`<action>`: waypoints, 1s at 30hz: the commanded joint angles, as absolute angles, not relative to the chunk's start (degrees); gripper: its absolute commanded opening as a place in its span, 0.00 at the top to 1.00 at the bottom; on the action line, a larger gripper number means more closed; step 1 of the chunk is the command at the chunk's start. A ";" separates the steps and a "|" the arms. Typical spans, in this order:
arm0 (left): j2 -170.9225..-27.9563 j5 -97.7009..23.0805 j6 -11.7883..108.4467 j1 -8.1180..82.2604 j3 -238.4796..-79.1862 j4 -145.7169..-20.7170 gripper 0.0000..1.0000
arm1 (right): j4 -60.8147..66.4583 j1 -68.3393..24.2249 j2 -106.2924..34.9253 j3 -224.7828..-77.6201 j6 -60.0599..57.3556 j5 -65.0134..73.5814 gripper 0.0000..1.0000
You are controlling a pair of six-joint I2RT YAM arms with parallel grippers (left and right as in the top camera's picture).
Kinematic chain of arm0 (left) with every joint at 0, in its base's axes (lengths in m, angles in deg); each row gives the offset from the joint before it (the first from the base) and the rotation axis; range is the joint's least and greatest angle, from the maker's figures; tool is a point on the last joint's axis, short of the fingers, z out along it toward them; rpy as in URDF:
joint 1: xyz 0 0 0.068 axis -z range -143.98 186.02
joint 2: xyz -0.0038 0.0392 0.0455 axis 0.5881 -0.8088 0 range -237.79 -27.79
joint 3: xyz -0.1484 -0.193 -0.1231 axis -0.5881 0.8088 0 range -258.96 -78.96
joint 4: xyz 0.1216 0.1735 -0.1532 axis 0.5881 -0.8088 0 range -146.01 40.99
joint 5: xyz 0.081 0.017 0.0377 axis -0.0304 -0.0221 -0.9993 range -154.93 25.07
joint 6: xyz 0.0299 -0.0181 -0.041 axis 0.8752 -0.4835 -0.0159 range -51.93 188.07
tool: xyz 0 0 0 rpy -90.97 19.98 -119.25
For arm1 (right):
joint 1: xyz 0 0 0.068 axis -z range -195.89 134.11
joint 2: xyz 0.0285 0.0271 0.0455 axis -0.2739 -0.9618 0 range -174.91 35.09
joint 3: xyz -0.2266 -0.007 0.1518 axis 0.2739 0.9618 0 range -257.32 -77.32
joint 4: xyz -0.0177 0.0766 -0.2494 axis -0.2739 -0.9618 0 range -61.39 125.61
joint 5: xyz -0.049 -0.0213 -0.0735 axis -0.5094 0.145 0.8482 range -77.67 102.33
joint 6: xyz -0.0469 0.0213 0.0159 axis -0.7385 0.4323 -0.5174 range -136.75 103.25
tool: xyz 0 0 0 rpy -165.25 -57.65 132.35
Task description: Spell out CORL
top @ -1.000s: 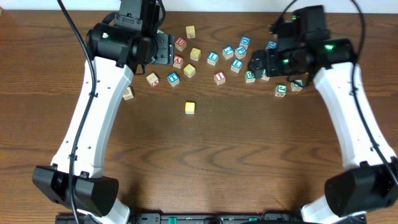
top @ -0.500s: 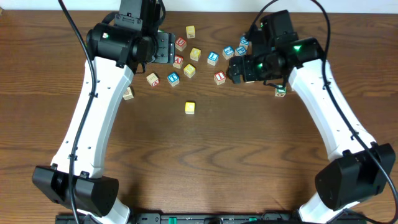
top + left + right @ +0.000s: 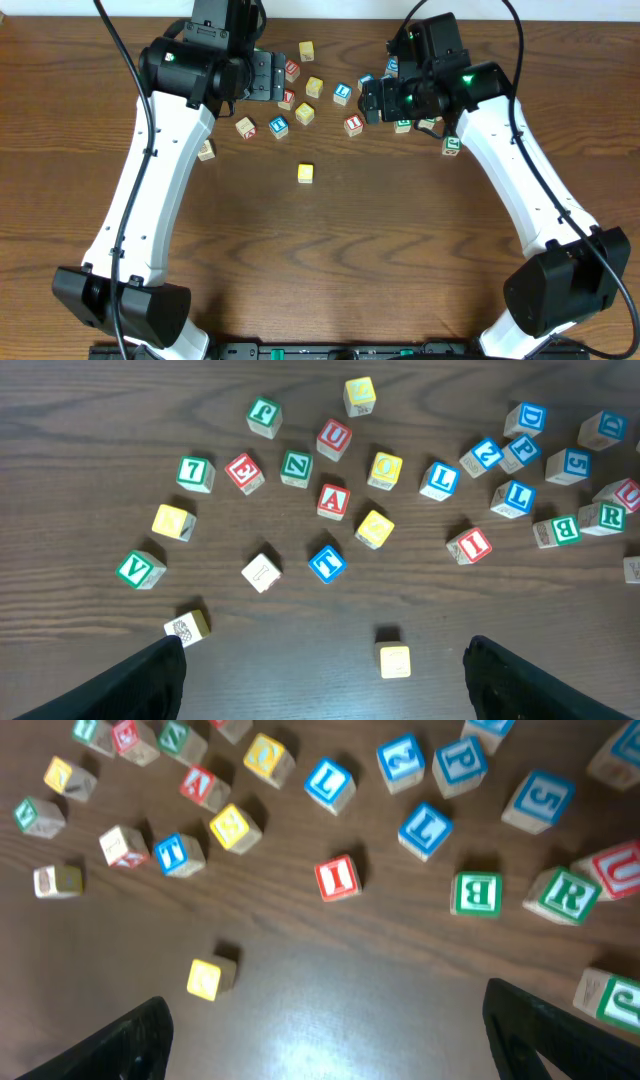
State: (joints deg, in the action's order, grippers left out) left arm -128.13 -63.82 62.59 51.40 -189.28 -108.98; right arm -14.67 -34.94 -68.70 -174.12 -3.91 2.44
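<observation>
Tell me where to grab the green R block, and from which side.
Come straight down and pinch the green R block across the two side faces that do not face its neighbours. It lies flat with the letter up. The red U block crowds its right side and the green B block sits close on its left, so a finger probably has little room there.

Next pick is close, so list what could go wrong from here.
The green R cube sits tight beside the red U cube, the green B cube close by; wide jaws may knock them.
The yellow cube by the blue L cube reads faintly; a wrong letter could be picked.
</observation>
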 commanded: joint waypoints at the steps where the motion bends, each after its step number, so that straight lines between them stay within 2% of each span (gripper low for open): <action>1: -128.45 -64.54 63.33 51.14 -189.65 -108.63 0.13 | -13.32 -35.49 -70.05 -175.01 -1.29 8.01 0.07; 9: -130.20 -64.54 63.36 51.14 -189.65 -107.75 0.13 | -9.93 -35.40 -74.12 -179.58 2.54 11.51 0.11; 15: -131.14 -64.57 63.36 51.14 -189.65 -107.10 0.12 | -22.28 -35.34 -86.49 -202.16 2.06 12.27 0.09; 19: -131.21 -64.59 63.36 51.14 -189.65 -106.90 0.13 | -28.95 -35.34 -94.71 -213.96 5.10 12.95 0.15; 22: -131.23 -64.59 63.36 51.14 -189.65 -106.96 0.12 | -30.59 -35.34 -97.53 -215.23 9.05 14.20 0.18; 30: -131.49 -64.57 63.33 51.14 -189.65 -106.96 0.12 | -33.52 -35.34 -102.51 -215.21 11.52 15.00 0.18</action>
State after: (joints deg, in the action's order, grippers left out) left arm -130.55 -63.82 62.59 51.40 -189.26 -107.03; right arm -33.21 -34.94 -101.48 -214.14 9.47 13.76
